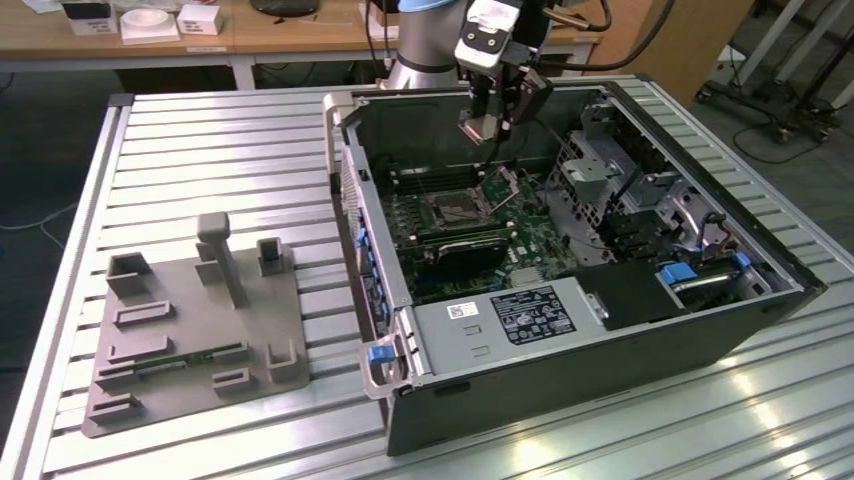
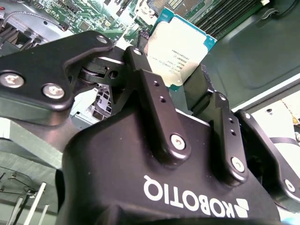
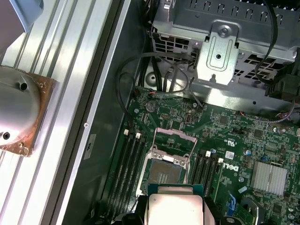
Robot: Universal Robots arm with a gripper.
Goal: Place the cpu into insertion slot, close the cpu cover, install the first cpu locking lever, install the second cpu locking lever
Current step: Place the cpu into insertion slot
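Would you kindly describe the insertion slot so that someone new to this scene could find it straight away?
Find the open computer case on the slatted table, then the green motherboard inside it. The insertion slot is the square socket with a dark centre and silvery rim, flanked by long black memory slots; unlike them it is square, its cpu cover raised.

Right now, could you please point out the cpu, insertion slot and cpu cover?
cpu (image 2: 180,51), second wrist view, metal top.
insertion slot (image 3: 165,174), first wrist view, dark centre.
cpu cover (image 3: 174,133), first wrist view, frame bar.
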